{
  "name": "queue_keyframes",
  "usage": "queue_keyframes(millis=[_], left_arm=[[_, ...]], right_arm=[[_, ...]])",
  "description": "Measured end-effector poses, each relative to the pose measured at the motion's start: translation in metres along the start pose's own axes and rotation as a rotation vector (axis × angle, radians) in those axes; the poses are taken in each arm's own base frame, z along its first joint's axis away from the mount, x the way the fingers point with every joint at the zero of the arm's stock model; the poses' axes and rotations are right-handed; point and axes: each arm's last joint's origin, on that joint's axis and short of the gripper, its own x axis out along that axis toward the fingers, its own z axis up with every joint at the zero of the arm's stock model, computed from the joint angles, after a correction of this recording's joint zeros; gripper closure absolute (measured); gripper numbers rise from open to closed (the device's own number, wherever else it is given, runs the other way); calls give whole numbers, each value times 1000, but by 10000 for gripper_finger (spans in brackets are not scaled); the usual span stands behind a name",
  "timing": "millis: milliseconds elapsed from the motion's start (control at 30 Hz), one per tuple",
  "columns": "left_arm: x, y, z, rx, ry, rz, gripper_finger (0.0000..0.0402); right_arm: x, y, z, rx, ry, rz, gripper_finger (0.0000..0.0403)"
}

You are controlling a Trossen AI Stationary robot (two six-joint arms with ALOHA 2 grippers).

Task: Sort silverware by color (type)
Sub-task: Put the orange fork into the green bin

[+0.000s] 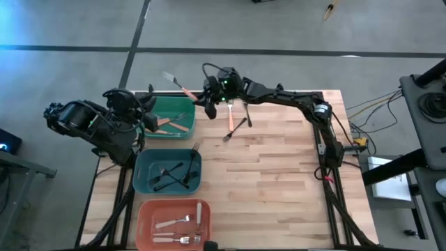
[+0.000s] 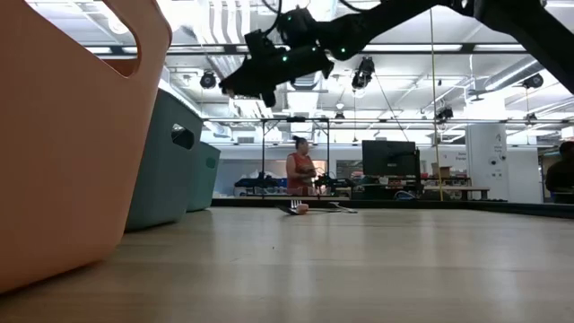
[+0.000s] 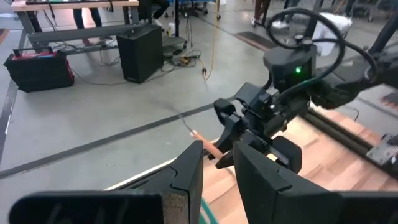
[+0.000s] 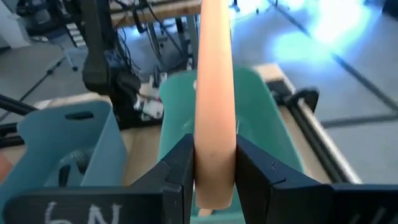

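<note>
While the right gripper (image 1: 208,99) hangs above the table's far edge, just beside the green bin (image 1: 187,132), an orange-handled fork (image 1: 180,85) is seen clamped between its fingers (image 4: 180,171); in the right wrist view the handle stands straight up out of the closed jaws, and in the high view the metal tines reach past the table's far edge. Below the held fork the green bin is seen, with other orange-handled forks (image 1: 166,123) lying in it. On the bare wood near the right gripper one more orange-handled fork (image 1: 231,119) and two black forks (image 1: 237,130) are left. Black forks (image 1: 171,174) are gathered in the teal bin (image 1: 143,183), and white-handled forks (image 1: 178,224) in the salmon bin (image 1: 145,230). The left gripper (image 3: 217,171) is held off at the table's left edge, beside the green bin; its fingers stand slightly apart with nothing seen between them
</note>
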Motion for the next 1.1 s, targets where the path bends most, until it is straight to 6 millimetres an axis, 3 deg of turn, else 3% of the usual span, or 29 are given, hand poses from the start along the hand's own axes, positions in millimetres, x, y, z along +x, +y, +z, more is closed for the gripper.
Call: queue_keyframes(millis=[133, 300, 533, 700, 833, 967, 1100], left_arm=[[5, -2, -13, 48, 27, 25, 329], [18, -3, -46, 57, -29, 106, 329], [36, 6, -100, -186, -83, 150, 324], [50, -2, -127, -308, -85, 123, 301], [59, -19, -135, -330, 13, 24, 293], [61, -43, -125, -265, 68, -203, 301], [65, -42, -120, -219, -74, -81, 309]], right_arm=[[2, 3, 0, 15, 0, 7, 328], [-3, 6, 7, 28, -18, 8, 328], [-5, 9, 11, 26, -30, 14, 328], [-2, 18, 11, 13, -23, 34, 328], [0, 22, 11, -8, -24, 45, 328], [0, 22, 10, -5, -19, 44, 328], [-1, 23, 10, 1, -2, 43, 328]])
